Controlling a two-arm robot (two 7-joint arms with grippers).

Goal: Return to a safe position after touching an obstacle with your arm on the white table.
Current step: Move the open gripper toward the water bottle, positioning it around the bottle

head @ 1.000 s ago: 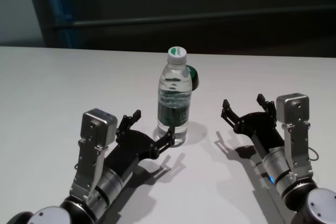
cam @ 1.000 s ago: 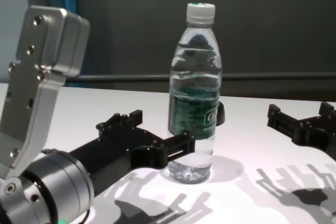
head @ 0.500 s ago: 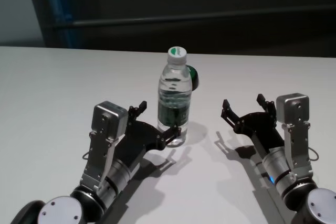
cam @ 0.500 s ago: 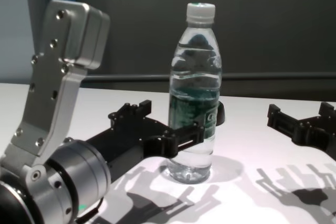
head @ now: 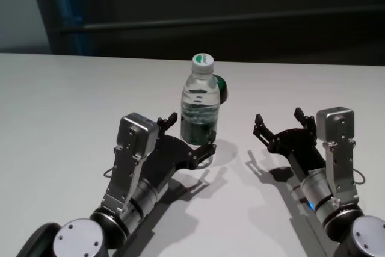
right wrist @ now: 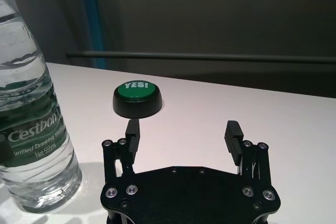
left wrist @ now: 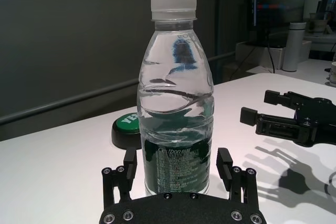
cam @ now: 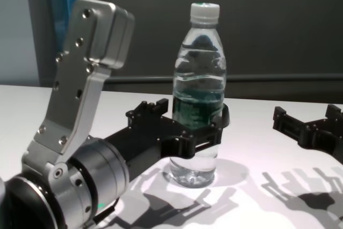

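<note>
The obstacle, a clear water bottle (head: 200,106) with a white cap and a dark green label, stands upright on the white table (head: 72,100). My left gripper (head: 189,134) is open at the bottle's base. In the left wrist view the bottle (left wrist: 176,103) stands between the two fingers (left wrist: 130,163), with a narrow gap on each side. In the chest view the left gripper (cam: 187,119) straddles the bottle (cam: 199,89) low down. My right gripper (head: 279,117) is open and empty, low over the table to the bottle's right, apart from it.
A low green button (head: 221,88) on a black base sits just behind the bottle; it reads "YES!" in the right wrist view (right wrist: 137,95). The table's far edge meets a dark wall with a rail.
My left arm has swung to the right and forward, bringing its open fingers from beside the bottle to either side of it. The bottle stands where it was. The right arm has not moved.
</note>
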